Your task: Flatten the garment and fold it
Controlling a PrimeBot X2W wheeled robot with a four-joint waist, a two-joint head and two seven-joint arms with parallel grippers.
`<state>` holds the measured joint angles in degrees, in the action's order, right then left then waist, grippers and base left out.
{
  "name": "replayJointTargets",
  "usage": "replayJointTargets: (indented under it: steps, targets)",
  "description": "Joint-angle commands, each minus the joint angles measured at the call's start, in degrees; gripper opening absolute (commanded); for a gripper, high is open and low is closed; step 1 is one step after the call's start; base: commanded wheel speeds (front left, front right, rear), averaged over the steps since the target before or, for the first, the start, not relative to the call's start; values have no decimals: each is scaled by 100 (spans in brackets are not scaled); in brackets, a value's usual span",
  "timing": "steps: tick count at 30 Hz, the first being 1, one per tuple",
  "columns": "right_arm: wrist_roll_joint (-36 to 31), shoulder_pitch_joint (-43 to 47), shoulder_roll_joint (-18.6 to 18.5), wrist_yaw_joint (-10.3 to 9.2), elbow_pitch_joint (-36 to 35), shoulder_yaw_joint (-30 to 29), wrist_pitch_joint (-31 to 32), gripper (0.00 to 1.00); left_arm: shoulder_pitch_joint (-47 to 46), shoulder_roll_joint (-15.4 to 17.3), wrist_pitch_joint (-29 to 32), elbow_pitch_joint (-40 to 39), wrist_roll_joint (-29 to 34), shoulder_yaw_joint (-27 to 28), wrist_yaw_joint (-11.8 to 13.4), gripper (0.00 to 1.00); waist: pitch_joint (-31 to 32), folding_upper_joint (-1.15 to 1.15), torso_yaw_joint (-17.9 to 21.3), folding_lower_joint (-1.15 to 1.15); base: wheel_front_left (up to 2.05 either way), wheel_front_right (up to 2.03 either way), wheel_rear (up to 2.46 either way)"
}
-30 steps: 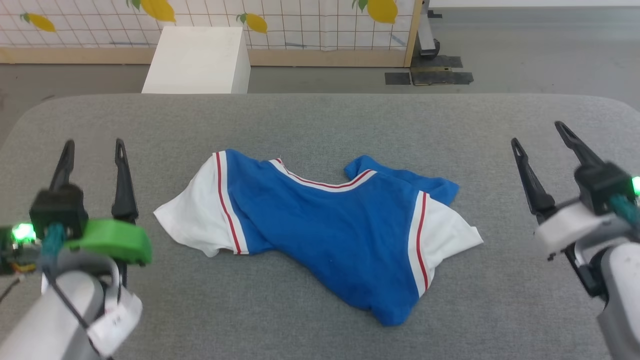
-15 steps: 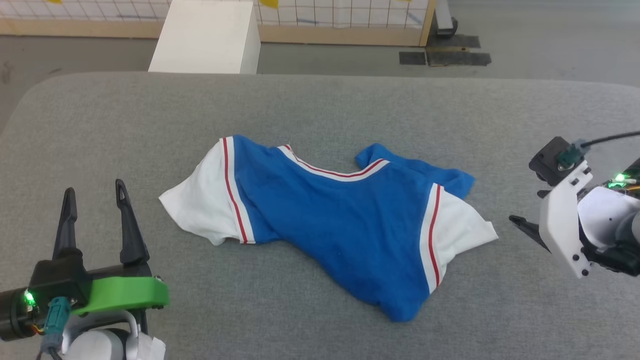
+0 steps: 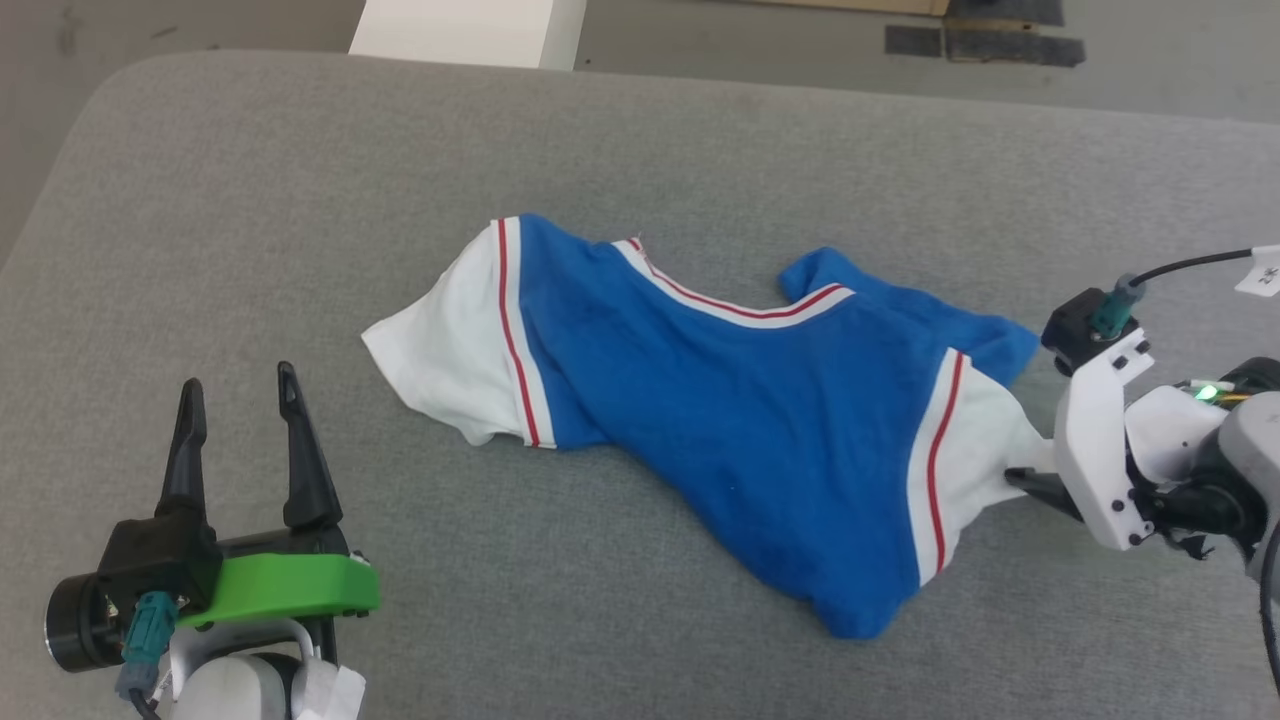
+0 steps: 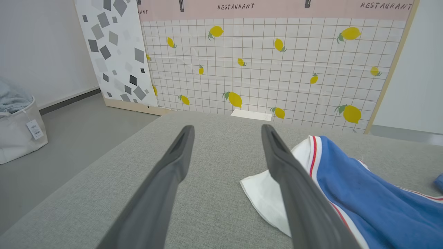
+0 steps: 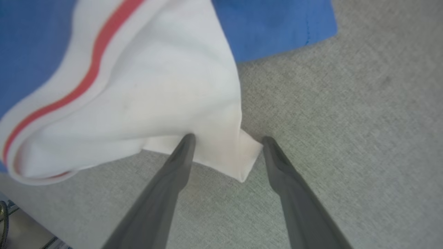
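The garment [image 3: 740, 420], a bright blue shirt with white sleeves and red-and-white trim, lies crumpled in the middle of the grey padded table [image 3: 300, 200]. My right gripper [image 5: 228, 138] is open and low over the table, its two fingers straddling the corner of the right white sleeve [image 5: 155, 97]. In the head view it [image 3: 1020, 478] reaches in from the right edge, touching that sleeve's tip. My left gripper [image 3: 238, 380] stands open at the lower left, apart from the left white sleeve [image 3: 440, 370]. The left wrist view shows that sleeve [image 4: 263, 193] just right of the fingers.
A white box [image 3: 470, 25] stands on the floor beyond the table's far edge. Behind the table, the left wrist view shows a lemon-patterned grid panel [image 4: 270, 69], with a white fabric bin [image 4: 17, 128] on the floor to the left.
The head camera has tilted down. My right gripper swung round and moved in onto the right sleeve's corner. My left gripper drew back toward the table's near edge. The garment lies as before.
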<state>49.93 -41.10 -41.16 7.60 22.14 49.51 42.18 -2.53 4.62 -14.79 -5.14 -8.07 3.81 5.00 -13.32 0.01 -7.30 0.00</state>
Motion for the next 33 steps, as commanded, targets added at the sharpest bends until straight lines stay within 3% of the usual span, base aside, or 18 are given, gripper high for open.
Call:
replayJointTargets:
  steps: [1, 7, 8, 9, 16, 27, 31, 33]
  targets:
    - [72, 1, 97, -11, 117, 69, -108, 100, -121, -66, -20, 38, 79, 44, -73, 100, -188, -1, -169, 0, 0, 0, 0]
    - [180, 107, 211, -11, 384, 493, -298, 100, -211, -150, -20, 135, 169, 144, -218, 100, -267, -1, -188, 0, 0, 0, 0]
    - [191, 103, 206, -11, 402, 552, -320, 39, -221, -155, -20, 155, 183, 159, -233, 100, -268, -1, -175, 0, 0, 0, 0]
    - [196, 84, 202, -11, 398, 619, -384, 0, -238, -159, -20, 197, 200, 173, -257, 100, -263, -1, -157, 0, 0, 0, 0]
    - [71, -217, 52, -11, 226, 633, -1335, 0, -483, -76, -20, 445, 463, 333, -503, 100, -57, -1, 13, 0, 0, 0, 0]
    - [-29, -184, -438, -11, -508, 214, -2423, 0, -1667, 1035, 7, 1483, 905, 82, -1067, 100, 320, -1, 292, 0, 0, 0, 0]
    - [-105, -55, -564, -11, -759, 3, -2539, 0, -2196, 1486, 960, 2097, 834, -528, -1227, 100, 330, -1, 381, 0, 0, 0, 0]
    - [-179, 7, -594, -11, -866, -101, -2557, 0, -2448, 1800, 1614, 2249, 670, -1144, -1243, 100, 305, -1, 426, 0, 0, 0, 0]
